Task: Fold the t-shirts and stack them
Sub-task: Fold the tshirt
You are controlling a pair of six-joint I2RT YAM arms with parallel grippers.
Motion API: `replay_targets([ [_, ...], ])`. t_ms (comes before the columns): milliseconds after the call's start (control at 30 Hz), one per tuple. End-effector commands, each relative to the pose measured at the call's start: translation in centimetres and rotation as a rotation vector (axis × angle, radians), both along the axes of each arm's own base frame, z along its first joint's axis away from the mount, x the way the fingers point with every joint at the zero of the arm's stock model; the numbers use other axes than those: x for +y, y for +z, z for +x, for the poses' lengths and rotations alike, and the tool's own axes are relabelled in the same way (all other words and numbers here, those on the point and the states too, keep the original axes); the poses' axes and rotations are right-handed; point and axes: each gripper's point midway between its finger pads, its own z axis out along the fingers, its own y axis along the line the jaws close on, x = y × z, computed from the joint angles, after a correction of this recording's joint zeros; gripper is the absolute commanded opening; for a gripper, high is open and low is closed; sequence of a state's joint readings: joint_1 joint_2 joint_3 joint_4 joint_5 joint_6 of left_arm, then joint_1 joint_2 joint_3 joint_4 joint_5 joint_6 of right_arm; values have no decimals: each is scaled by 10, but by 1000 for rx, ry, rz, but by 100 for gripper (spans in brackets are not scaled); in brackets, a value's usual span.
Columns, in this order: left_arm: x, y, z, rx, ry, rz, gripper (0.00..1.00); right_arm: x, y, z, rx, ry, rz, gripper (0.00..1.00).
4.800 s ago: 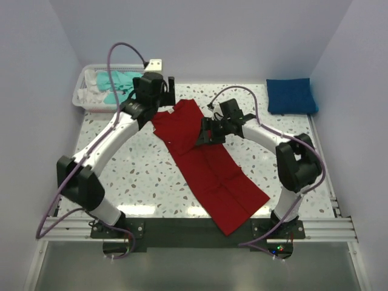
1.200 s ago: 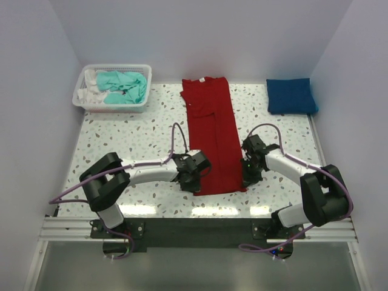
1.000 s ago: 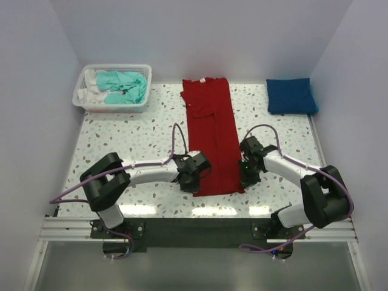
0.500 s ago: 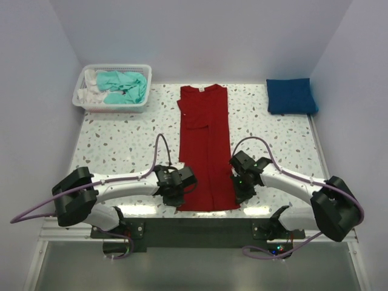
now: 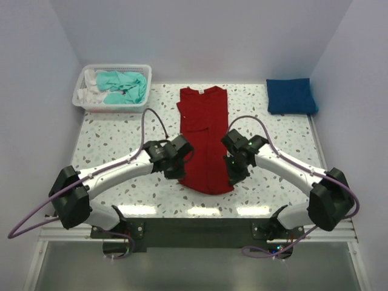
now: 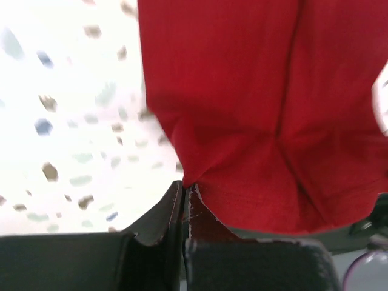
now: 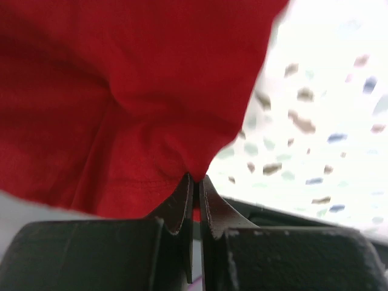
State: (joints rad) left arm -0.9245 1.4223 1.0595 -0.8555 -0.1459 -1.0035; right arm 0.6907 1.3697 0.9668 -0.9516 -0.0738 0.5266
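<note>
The red shirt lies along the middle of the tabletop, collar toward 12 o'clock. The left tool pinches its 7 o'clock corner and the right tool its 5 o'clock corner. The blue shirt sits folded at 2 o'clock, and the teal shirt is in the basket at 10 o'clock.

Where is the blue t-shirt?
In the top view, the blue t-shirt lies folded at the far right corner of the table, apart from the red t-shirt.
</note>
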Motion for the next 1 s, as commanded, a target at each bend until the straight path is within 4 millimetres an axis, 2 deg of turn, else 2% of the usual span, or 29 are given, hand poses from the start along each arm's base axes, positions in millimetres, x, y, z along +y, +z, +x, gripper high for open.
replay_targets([
  [0,9,32,54,-140,-5,-9,0,-2,21,45,-74,11,-45,0],
  [33,10,34,64,-155,1,-10,0,-7,16,48,-57,7,-63,0],
  [67,12,36,74,-169,8,-12,0,-2,19,65,-68,-2,-58,0],
  [100,17,39,91,-187,19,-2,0,-9,21,78,-77,-15,-61,0],
  [167,22,37,116,-210,34,-6,0,-9,33,106,-121,-36,-48,0],
  [200,22,40,126,-225,41,-20,0,-8,27,114,-109,-10,-63,0],
  [233,20,41,138,-245,45,-43,0,-4,38,130,-144,-9,-47,0],
  [300,25,36,156,-254,54,-49,0,-4,31,144,-130,2,-64,0],
  [367,29,32,177,-285,58,-56,0,1,36,161,-155,-7,-51,0],
  [567,34,40,231,-377,47,-44,0,-4,27,196,-150,-65,-41,0],
  [733,29,40,260,-425,12,-50,0,-10,27,219,-165,-100,-34,0],
  [867,31,24,275,-414,2,-28,0,-16,22,236,-167,-127,-30,0],
  [967,32,14,283,-414,3,-21,0,-18,11,248,-163,-142,-26,0],
])
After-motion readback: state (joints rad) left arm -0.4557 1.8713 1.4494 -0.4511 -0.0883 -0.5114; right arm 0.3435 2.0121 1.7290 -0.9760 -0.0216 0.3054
